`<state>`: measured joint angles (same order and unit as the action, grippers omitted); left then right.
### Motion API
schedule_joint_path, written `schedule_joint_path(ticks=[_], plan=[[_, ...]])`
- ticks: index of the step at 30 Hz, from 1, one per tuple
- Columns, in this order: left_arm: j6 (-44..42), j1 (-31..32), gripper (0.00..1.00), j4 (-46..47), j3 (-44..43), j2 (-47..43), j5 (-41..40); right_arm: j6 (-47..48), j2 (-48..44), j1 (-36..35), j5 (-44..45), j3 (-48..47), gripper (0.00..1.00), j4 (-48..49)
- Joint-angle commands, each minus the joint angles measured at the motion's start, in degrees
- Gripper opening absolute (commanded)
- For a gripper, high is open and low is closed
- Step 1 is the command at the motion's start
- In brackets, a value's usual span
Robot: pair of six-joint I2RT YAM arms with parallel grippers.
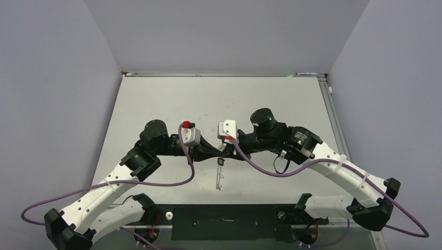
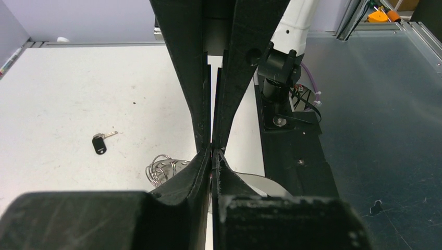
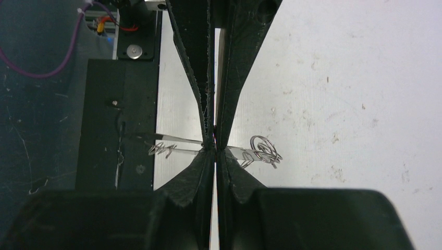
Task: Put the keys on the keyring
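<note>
Top: keyring (image 1: 219, 179) seen edge-on, held up centrally
Left wrist: left gripper (image 2: 211, 156) pressed together, seemingly on the keyring; one key (image 2: 99, 144) lies well apart
Right wrist: right gripper (image 3: 215, 151) pinching the keyring wire; best open this pinch next, keep the left held firm

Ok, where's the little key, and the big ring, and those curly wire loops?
key (image 2: 99, 145): left wrist view, on its black head.
keyring (image 3: 172, 139): right wrist view, on its thin metal edge.
wire loops (image 3: 265, 149): right wrist view, on the round coil.
</note>
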<state>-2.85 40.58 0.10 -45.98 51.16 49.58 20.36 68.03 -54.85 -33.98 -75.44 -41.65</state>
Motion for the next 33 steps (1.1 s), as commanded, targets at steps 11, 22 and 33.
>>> schedule_joint_path(ticks=[11,22,33], plan=[[10.55,-0.04,0.00,20.12,0.84,-5.32,-4.87,-12.87,-9.08,-0.52,-3.17,13.19,0.17,38.69],[18.53,-0.95,0.00,33.28,5.51,-7.45,-9.87,-20.35,-9.93,-0.24,-1.38,19.90,0.23,56.25],[24.16,-1.25,0.00,40.29,7.15,-7.29,-11.16,-27.41,-9.96,0.05,2.50,25.93,0.20,67.95]])
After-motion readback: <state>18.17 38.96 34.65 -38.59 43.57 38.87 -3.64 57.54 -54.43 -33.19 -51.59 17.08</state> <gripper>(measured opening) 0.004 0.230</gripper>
